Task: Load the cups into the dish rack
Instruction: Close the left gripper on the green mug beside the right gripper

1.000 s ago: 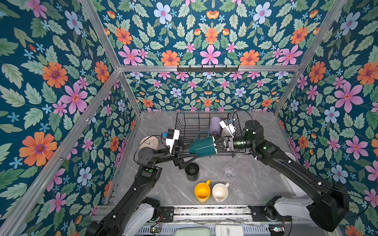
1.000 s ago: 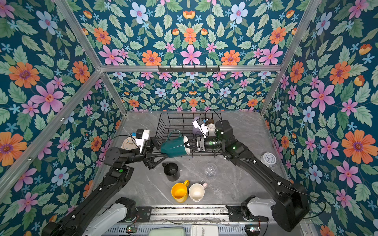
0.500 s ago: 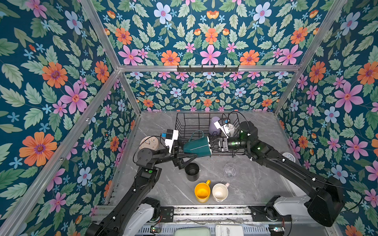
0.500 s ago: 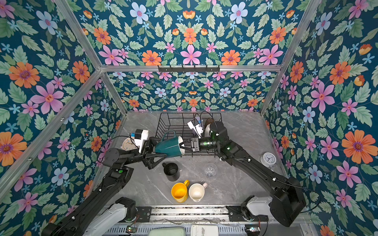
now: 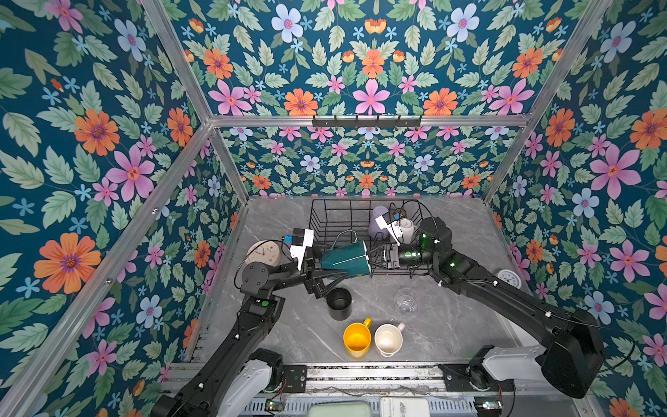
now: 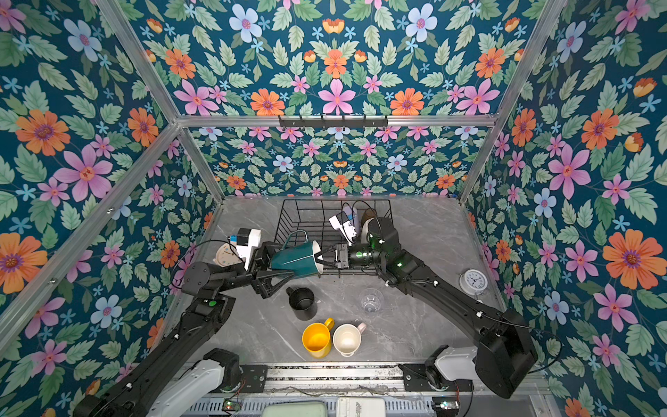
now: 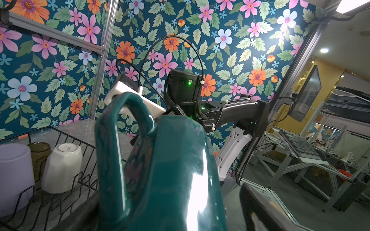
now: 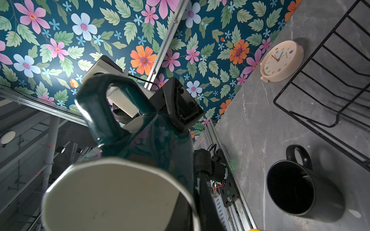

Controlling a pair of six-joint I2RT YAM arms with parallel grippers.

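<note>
Right tool (image 5: 374, 255) was pinched shut on the rim of the dark-green mug (image 5: 344, 257), holding it on its side in the air by the near left corner of the dish rack (image 5: 325, 216), mouth toward that arm. A rim grip probably left the base free. Left tool (image 5: 325, 269) stood wide open, jaws either side of that base, gripping nothing visible. It looked like a handover or a steadying; I couldn't tell which. The rack sat at the back of the table (image 5: 451, 325). Its right end held the lilac tumbler (image 5: 378, 220) and white mug (image 5: 407, 227), both bottoms-up, likely to drain, with the olive-brown tumbler (image 7: 39, 154) between them. The left end had room, likely for the green mug. Waiting upright on the table in front of the rack were the black mug (image 5: 339, 303), yellow mug (image 5: 356, 339), pale-pink mug (image 5: 388, 339) and clear glass (image 5: 406, 301).
</note>
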